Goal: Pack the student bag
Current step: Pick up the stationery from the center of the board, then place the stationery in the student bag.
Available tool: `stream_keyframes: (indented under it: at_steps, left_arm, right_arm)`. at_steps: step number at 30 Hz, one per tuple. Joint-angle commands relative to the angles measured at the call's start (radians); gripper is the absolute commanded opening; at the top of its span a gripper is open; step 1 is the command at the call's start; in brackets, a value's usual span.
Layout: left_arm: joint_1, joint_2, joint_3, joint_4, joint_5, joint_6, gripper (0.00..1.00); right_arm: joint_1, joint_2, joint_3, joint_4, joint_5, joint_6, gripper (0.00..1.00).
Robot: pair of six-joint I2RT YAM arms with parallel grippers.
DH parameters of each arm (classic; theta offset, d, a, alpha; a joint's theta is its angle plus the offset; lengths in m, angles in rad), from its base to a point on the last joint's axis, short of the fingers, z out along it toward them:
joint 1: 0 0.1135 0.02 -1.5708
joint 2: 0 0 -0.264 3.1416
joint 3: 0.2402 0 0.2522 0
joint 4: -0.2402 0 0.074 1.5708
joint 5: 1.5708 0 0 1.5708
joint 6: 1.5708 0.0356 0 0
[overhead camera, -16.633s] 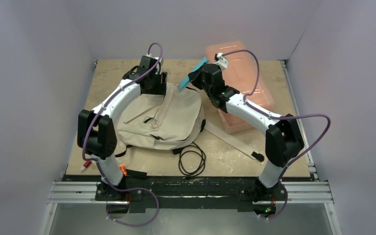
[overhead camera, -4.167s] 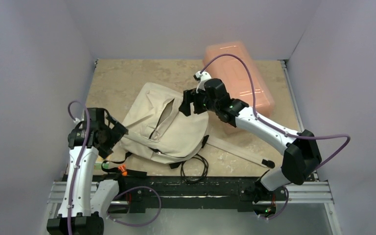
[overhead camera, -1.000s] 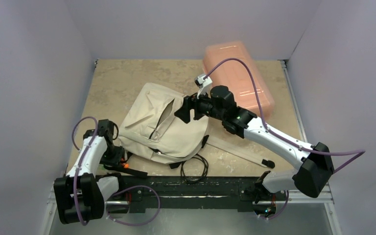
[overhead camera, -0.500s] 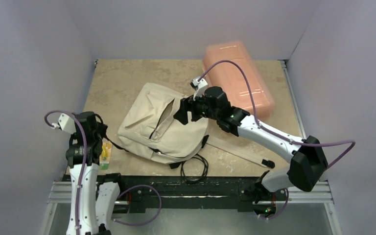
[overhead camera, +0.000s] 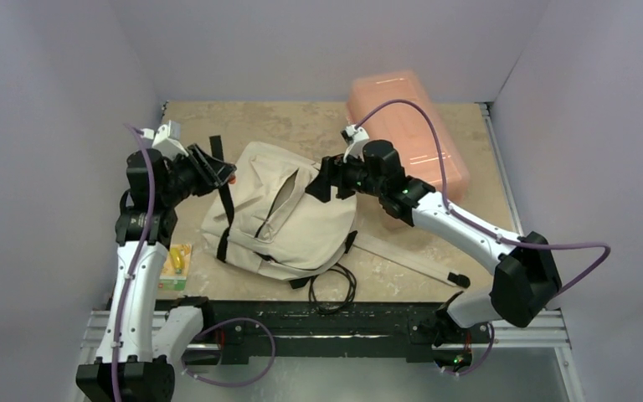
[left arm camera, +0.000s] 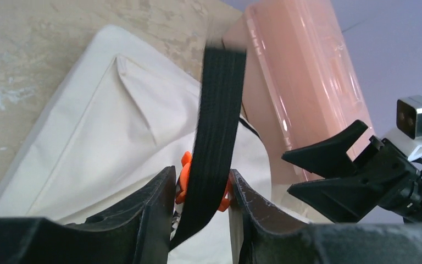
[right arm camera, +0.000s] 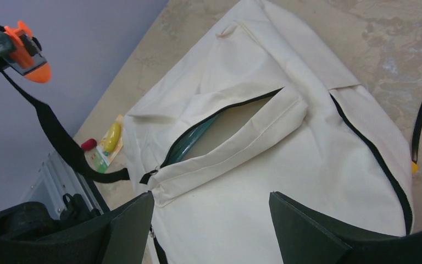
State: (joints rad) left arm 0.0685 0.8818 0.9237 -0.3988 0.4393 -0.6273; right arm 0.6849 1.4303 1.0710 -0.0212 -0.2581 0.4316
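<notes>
Raised since 0.5 s ago, my L gripper (left arm camera: 200, 187) pinches flat ribbed black strap (left arm camera: 220, 110) of soft cream student bag (overhead camera: 301, 226); R gripper (right arm camera: 211, 206) spread wide above it.

top external: overhead from behind | wrist cams: close, oblique | all share student bag (overhead camera: 301, 226)

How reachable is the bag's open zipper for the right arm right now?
Probably yes: the right gripper hangs open over the unzipped opening of the student bag, nothing between them. The left gripper holds the black strap clear to one side.
</notes>
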Motion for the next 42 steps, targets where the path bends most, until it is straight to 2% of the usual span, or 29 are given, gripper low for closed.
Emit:
stream_keyframes:
  at_steps: [1,5,8,10,11,15,17,20,23,25,28,30,32,39,42]
  left_arm:
    - [-0.009,0.008,0.237,-0.082,-0.077,0.136,0.00]
    - [0.005,0.052,0.522,-0.397,-0.590,0.211,0.00]
    - [0.038,0.045,0.648,-0.459,-0.761,0.240,0.00]
    - [0.043,0.020,0.678,-0.442,-0.725,0.256,0.00]
    - [0.043,0.008,0.673,-0.417,-0.628,0.251,0.00]
    - [0.036,0.029,0.544,-0.243,-0.034,0.122,0.00]
    - [-0.021,0.072,0.438,-0.128,0.122,0.021,0.00]
    - [-0.235,0.118,0.298,-0.034,0.037,0.022,0.00]
    - [-0.465,0.187,0.223,0.002,-0.184,0.153,0.00]
    - [-0.549,0.248,0.187,0.050,-0.292,0.226,0.00]
    - [-0.610,0.365,0.189,0.093,-0.385,0.305,0.00]
    - [-0.649,0.448,0.241,0.069,-0.424,0.369,0.00]
    - [-0.686,0.516,0.285,0.038,-0.526,0.434,0.00]
    - [-0.693,0.626,0.346,-0.015,-0.681,0.570,0.00]
    - [-0.695,0.685,0.406,-0.089,-0.711,0.596,0.04]
  right_arm:
    - [-0.009,-0.063,-0.007,0.054,-0.009,0.030,0.81]
    - [-0.011,-0.063,0.002,0.046,0.002,0.039,0.81]
    - [-0.011,-0.067,0.004,0.047,0.006,0.045,0.81]
    - [-0.012,-0.065,0.007,0.046,0.010,0.044,0.81]
    - [-0.011,-0.063,0.008,0.046,0.011,0.044,0.81]
    - [-0.010,-0.047,0.001,0.052,0.014,0.044,0.81]
    - [-0.012,-0.043,-0.009,0.058,0.017,0.045,0.81]
    - [-0.013,-0.051,-0.028,0.066,0.027,0.050,0.81]
    - [-0.017,-0.090,-0.068,0.072,0.046,0.050,0.80]
    - [-0.019,-0.136,-0.111,0.083,0.063,0.050,0.80]
    - [-0.022,-0.222,-0.191,0.112,0.073,0.067,0.81]
    - [-0.022,-0.282,-0.243,0.134,0.075,0.085,0.80]
    - [-0.021,-0.344,-0.295,0.153,0.089,0.101,0.81]
    - [-0.024,-0.465,-0.355,0.152,0.118,0.088,0.81]
    - [-0.024,-0.474,-0.366,0.156,0.120,0.088,0.81]
